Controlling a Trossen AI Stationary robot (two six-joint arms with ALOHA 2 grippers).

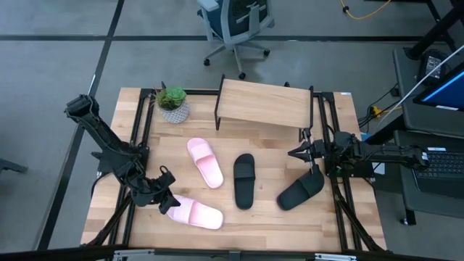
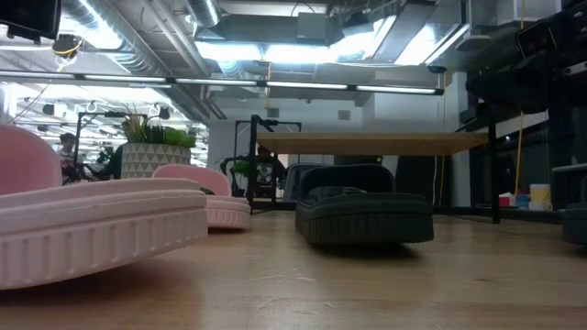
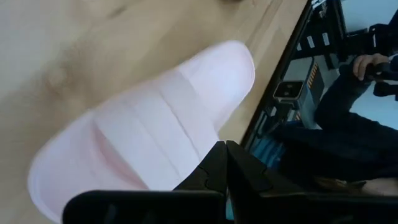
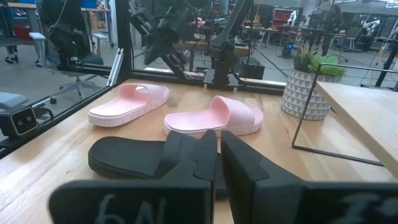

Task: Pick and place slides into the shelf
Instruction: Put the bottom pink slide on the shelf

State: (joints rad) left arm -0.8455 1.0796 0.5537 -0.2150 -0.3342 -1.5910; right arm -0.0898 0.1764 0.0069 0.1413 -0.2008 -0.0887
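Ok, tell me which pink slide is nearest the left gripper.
The pink slide at the table's front edge, right beside the left gripper. The other pink slide lies farther back, nearer the table's middle.

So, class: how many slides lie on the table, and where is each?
4. Pink slide by the left pincer; pink slide mid-table; black slide beside it; black slide under the right pincer. None seems hidden.

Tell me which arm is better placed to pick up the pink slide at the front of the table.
Probably the left. Its left gripper is right beside the front pink slide, fingers shut. The right gripper sits across the table, near a black slide.
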